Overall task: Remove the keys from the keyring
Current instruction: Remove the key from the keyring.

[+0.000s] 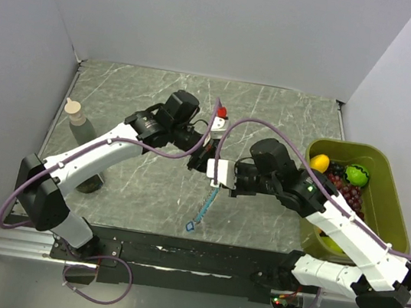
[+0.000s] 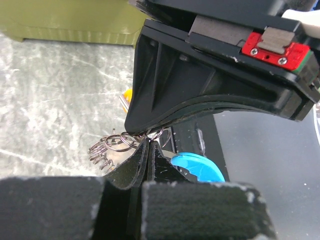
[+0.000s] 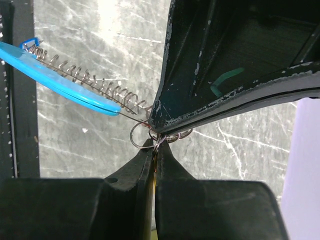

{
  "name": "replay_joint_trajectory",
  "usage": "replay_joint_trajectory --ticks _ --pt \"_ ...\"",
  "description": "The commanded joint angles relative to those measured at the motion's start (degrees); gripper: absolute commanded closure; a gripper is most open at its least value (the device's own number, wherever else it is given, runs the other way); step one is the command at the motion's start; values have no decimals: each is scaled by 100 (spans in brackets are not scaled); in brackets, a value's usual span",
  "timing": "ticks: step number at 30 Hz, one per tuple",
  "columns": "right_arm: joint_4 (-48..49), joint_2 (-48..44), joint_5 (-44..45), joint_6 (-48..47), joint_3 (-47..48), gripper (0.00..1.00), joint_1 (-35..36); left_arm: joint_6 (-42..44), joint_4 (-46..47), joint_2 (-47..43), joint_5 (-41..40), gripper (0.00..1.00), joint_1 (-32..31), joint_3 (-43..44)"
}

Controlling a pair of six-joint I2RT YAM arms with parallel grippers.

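Left tool (image 2: 148, 143) and right tool (image 3: 156, 146), tight on keyring (image 3: 136, 135).

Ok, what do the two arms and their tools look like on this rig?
The left arm and right arm have white shells, black joints and black bases. A purple cable loops along each. The left tool and right tool are black, wedge-shaped and scuffed; the right tool carries a small red plate with two screws.

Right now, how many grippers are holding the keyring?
2. The left gripper and right gripper pinch the keyring tip to tip over the table; neither is hidden.
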Motion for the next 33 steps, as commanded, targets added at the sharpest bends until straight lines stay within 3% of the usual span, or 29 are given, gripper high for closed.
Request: replay_joint_trajectory --ticks 1,11,19,23,27,33 --pt "731 42 667 -82 -102 100 -146 315 -524 -329 237 99 -204 524" --pt "370 -221 298 -355 -366 100 -138 826 -763 -838 -1337 99 -213 665" --pt "792 -116 210 -170 -480 99 -138 774 -693 -909 -1506 99 -221 560" --pt "678 -229 184 -241 -471 85 -138 782 -666 -927 -1541 99 -230 472" --pt "222 -414 -298 -320 -217 63 -199 879 -728 -936 -1550 99 -239 481" --pt "-131 -608 -1904 -162 363 59 -848 976 -824 -936 -1541 99 -256 463"
